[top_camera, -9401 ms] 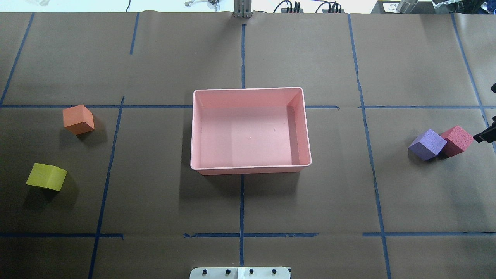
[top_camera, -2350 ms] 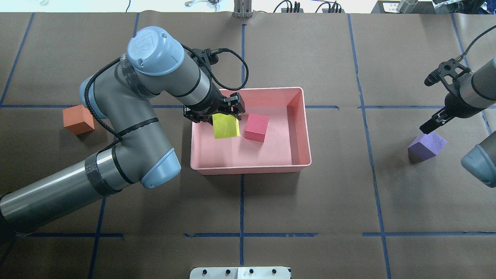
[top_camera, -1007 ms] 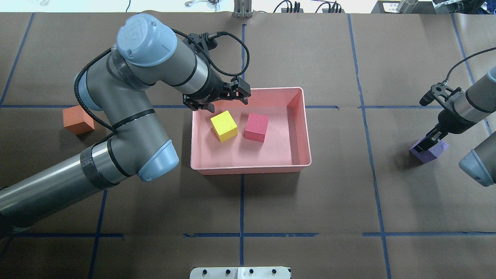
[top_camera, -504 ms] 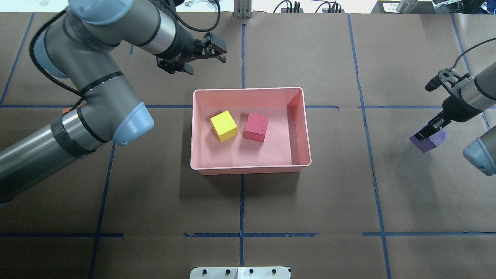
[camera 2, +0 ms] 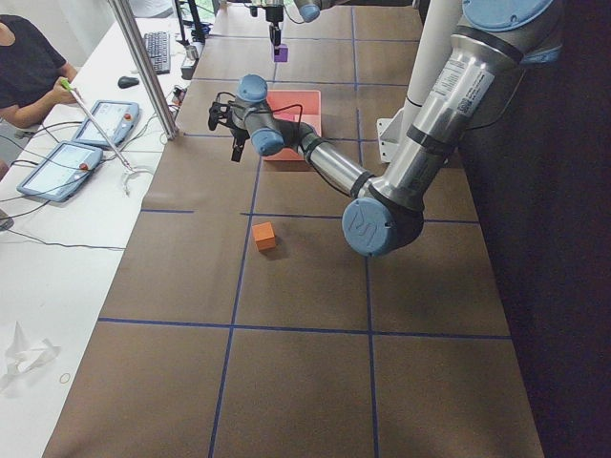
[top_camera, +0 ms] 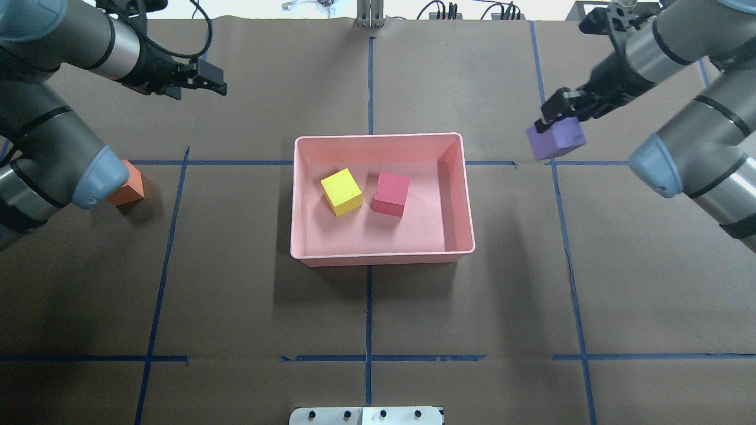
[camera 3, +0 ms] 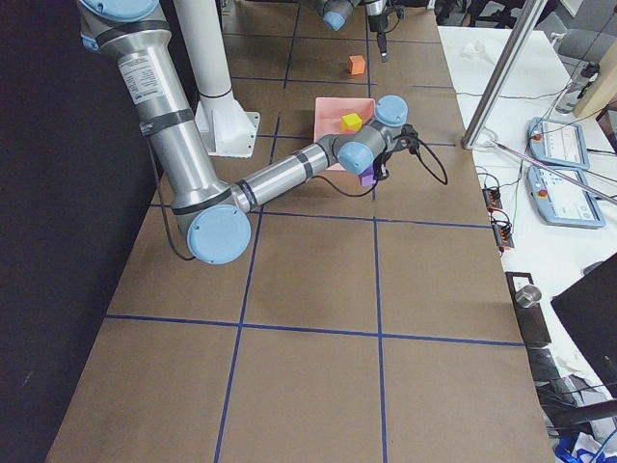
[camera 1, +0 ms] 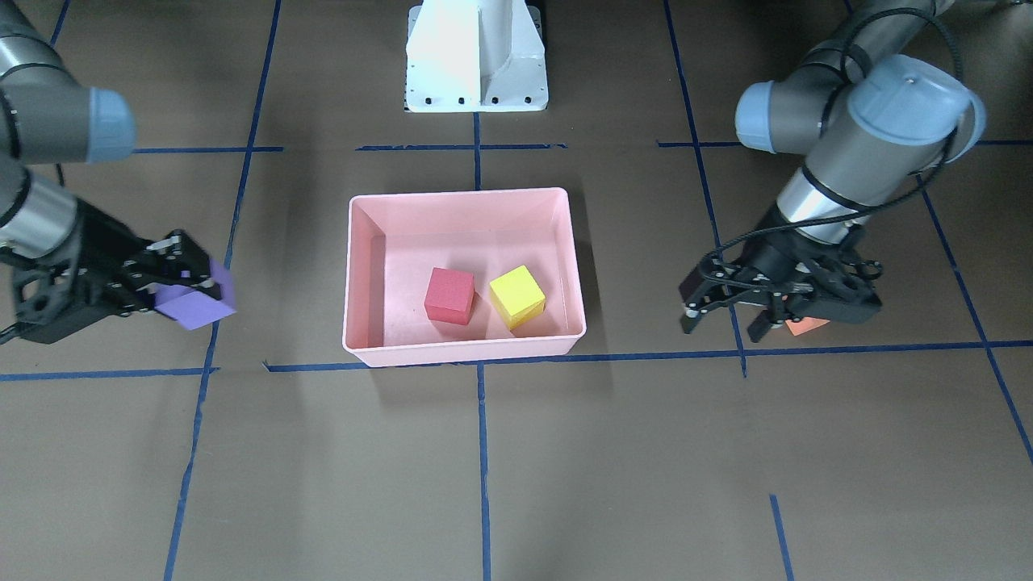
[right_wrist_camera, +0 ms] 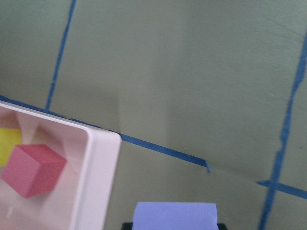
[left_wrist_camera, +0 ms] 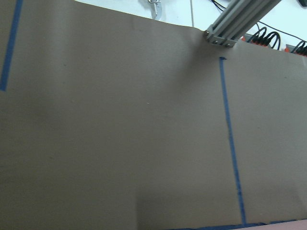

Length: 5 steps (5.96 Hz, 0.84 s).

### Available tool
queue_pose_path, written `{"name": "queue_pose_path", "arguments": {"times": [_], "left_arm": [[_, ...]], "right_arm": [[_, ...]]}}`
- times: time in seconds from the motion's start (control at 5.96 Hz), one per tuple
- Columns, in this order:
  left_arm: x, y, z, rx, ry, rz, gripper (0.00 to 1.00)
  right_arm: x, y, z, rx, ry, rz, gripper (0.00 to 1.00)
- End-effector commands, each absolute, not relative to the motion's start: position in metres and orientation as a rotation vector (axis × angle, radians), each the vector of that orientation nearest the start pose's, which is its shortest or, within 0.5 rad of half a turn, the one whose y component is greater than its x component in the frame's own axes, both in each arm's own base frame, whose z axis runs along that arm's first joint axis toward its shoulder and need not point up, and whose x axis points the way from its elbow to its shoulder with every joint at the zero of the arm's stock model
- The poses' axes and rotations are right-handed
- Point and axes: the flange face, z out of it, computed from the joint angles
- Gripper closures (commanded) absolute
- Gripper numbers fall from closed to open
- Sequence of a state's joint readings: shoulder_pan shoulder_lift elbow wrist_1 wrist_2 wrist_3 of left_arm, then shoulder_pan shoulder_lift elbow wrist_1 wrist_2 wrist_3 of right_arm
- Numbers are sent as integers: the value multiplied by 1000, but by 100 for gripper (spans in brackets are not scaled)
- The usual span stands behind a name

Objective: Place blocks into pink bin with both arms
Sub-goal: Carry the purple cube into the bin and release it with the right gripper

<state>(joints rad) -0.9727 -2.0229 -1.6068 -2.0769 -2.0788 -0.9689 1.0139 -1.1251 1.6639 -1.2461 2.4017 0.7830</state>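
Note:
The pink bin (top_camera: 466, 195) sits mid-table with the yellow-green block (top_camera: 341, 191) and the red block (top_camera: 391, 193) inside it. My right gripper (top_camera: 558, 121) is shut on the purple block (top_camera: 556, 139) and holds it in the air, outside the bin's far right corner; it also shows in the front view (camera 1: 194, 303). My left gripper (top_camera: 198, 91) is open and empty, far left of the bin. The orange block (top_camera: 129, 189) sits on the table at the left, partly hidden by my left arm. In the front view my left gripper (camera 1: 724, 327) hangs near the orange block (camera 1: 807, 325).
Brown paper with blue tape lines covers the table. A white pedestal (camera 1: 476, 56) stands at the robot's side. A metal post (top_camera: 370, 13) and cables sit at the far edge. An operator with tablets sits beyond it (camera 2: 29, 67).
My left gripper has swung left, away from the bin, still open. My right gripper has lifted the purple block and carried it left toward the bin's far right corner.

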Motion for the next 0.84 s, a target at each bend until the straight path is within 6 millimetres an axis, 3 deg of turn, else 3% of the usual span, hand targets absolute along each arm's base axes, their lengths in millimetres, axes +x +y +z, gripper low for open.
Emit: {"name": "queue_pose_path", "arguments": {"times": [0.0, 0.17, 0.34, 0.5, 0.67], "left_arm": [[282, -584, 385, 355, 940, -8, 0], [276, -580, 403, 359, 917, 24, 0], [267, -579, 417, 373, 891, 64, 0], [243, -585, 440, 390, 849, 95, 0], [228, -590, 459, 400, 812, 140, 0]], "right_arm": [[-372, -550, 217, 115, -1151, 2, 99], [-406, -527, 199, 87, -1160, 41, 99], [-434, -504, 195, 87, -1152, 47, 96], [-461, -485, 200, 105, -1127, 34, 81], [-463, -484, 202, 111, -1121, 38, 1]]}}
